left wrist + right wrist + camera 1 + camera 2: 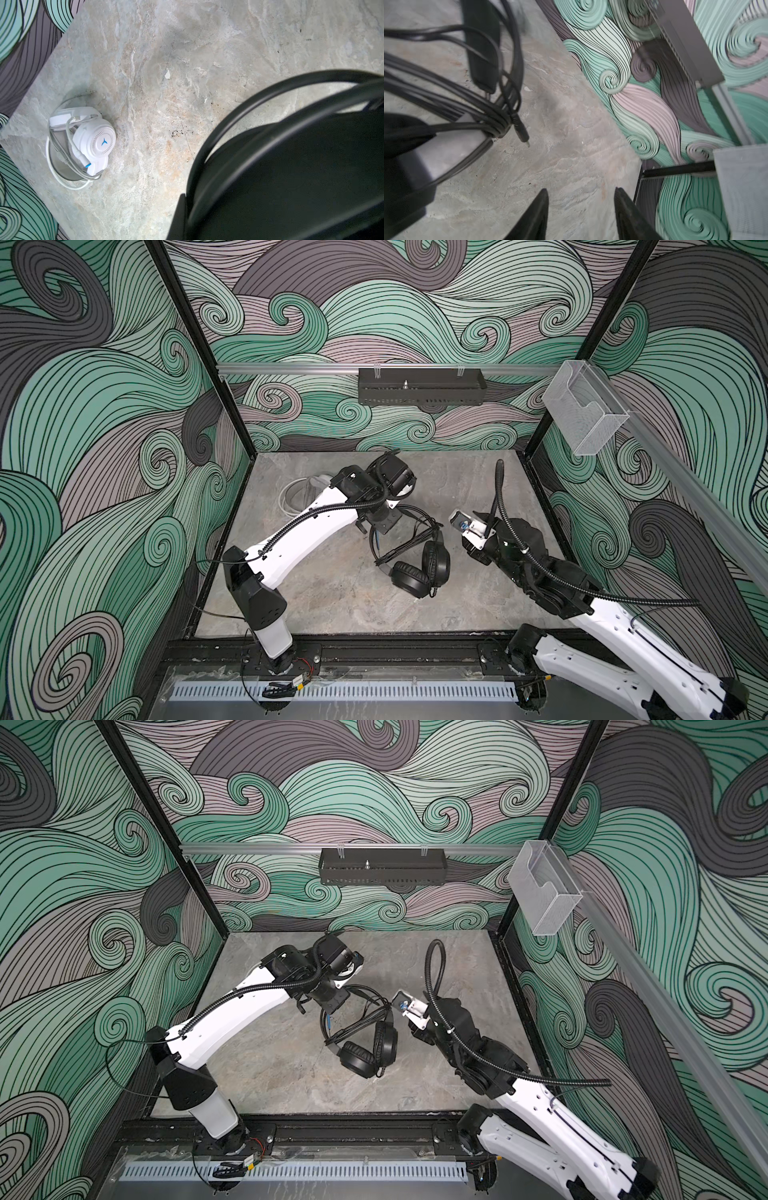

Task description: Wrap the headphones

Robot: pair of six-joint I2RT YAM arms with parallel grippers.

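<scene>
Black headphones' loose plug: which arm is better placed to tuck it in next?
Right, probably: the right gripper stands open, empty, near the plug; the left gripper seems shut on the black headphones.

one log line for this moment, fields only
left claw: shut on black headphones | right claw: open, empty | black cable: wound round headset, plug loose | white headphones: wrapped, untouched

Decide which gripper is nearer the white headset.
Left. In both top views the left gripper hangs to the right of the white headset; the right gripper sits farther right, beyond the black headset.
</scene>
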